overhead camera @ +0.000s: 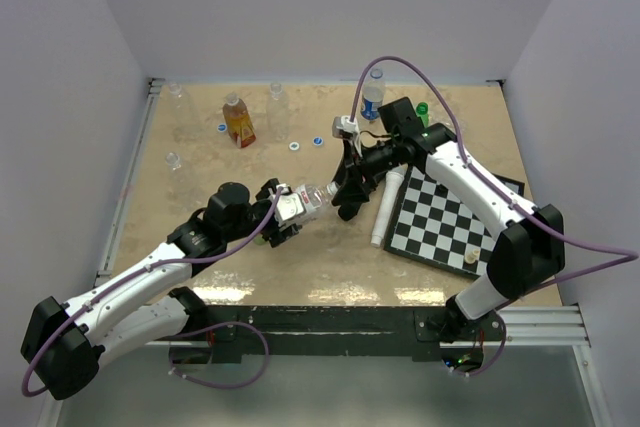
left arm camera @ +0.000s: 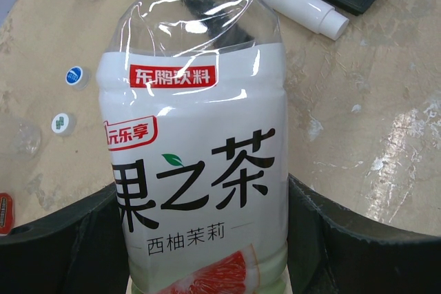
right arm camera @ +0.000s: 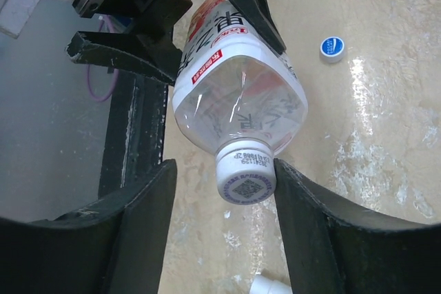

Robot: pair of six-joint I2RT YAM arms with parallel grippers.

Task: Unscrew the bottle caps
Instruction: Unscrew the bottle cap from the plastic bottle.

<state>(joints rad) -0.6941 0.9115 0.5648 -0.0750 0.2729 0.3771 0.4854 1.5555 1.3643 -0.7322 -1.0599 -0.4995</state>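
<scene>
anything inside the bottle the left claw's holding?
No liquid shows through the clear shoulder of the bottle. The white label wraps the rest, so anything lower down is hidden. The cap is on.

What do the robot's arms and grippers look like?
Both the left arm and right arm have white shells, black joints and a thin purple cable looping alongside. The left gripper and right gripper are black, with two broad, wedge-like fingers.

place: robotics lab | evidence: white-walled booth (overhead camera: 330,7); arms (overhead camera: 130,287) bolted to rail (overhead camera: 400,319)
</scene>
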